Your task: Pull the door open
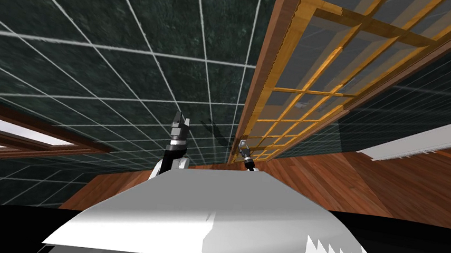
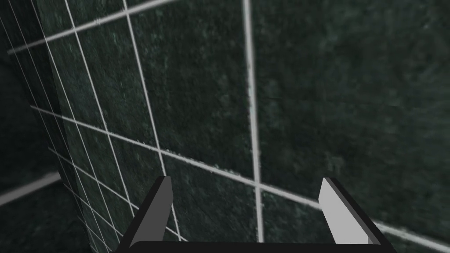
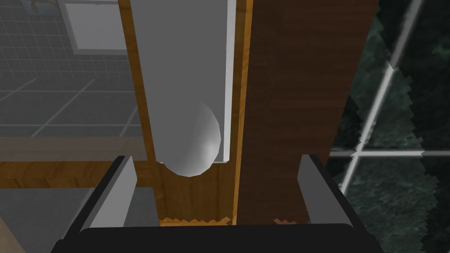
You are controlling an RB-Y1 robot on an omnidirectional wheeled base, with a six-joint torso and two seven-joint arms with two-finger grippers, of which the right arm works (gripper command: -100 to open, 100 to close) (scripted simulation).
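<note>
Spanning the left: one dark green tiled wall [image 1: 93, 65], white-grouted. Stood right of it: one honey-wood glazed door [image 1: 332, 18], latticed, beside one dark brown jamb [image 3: 285, 88]. Carried one flat grey plate [image 3: 184, 52] and one rounded knob [image 3: 193, 145]. Two grippers, both spread wide: right gripper [image 3: 216, 159] before the knob, not touching it; left gripper [image 2: 246, 180] faced the wall.

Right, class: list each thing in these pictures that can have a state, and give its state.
Door: looks shut, flush against its dark frame.
Knob: free, not gripped.
Right hand: open, lined up on the knob, not gripping it.
Left hand: open, empty, facing the tiled wall.
</note>
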